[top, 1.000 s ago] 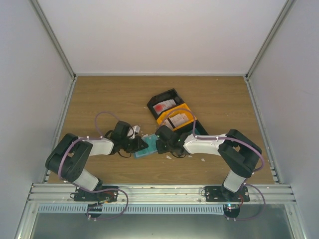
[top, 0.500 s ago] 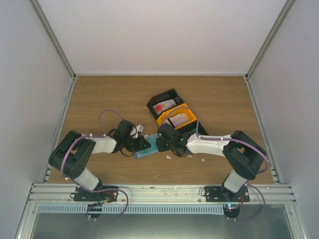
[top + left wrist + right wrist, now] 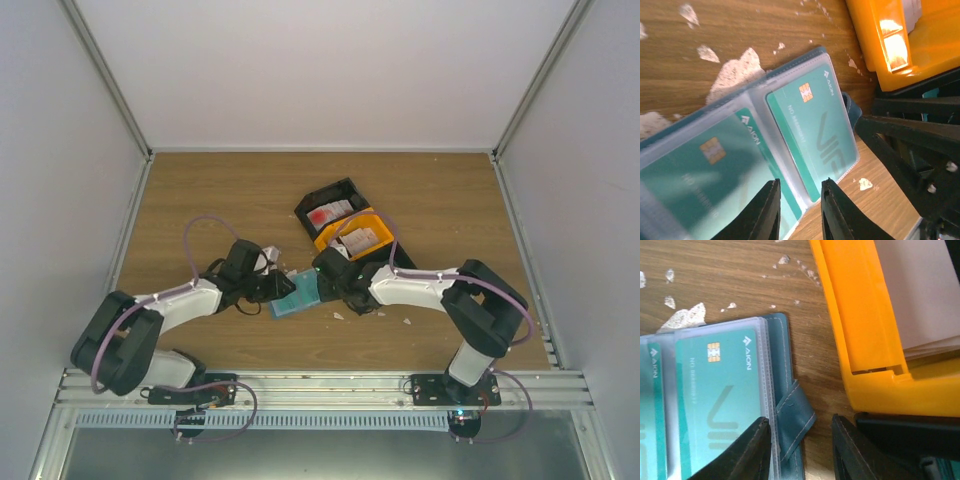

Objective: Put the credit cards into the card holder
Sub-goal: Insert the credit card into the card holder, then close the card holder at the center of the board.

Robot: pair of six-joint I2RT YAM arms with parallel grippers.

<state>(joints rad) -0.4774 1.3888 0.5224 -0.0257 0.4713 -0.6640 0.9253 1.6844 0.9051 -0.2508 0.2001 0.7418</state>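
Wrist views show credit cards [image 3: 812, 130] inside card holder [image 3: 781, 360].

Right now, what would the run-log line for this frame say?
card holder open on table | teal cards in pockets | left gripper open at holder | right gripper open at its edge

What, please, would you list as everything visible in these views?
card holder: one, blue-teal, open on the table
teal-green cards: two, in its clear pockets
black tray: one, behind the holder
red-and-white card: one seen, in black tray
orange tray: one, beside the black tray
whitish cards: count unclear, in orange tray
white scraps: several, around the holder
table: one, brown wood
left gripper: one, black, at the holder's left end
right gripper: one, black, at its right end
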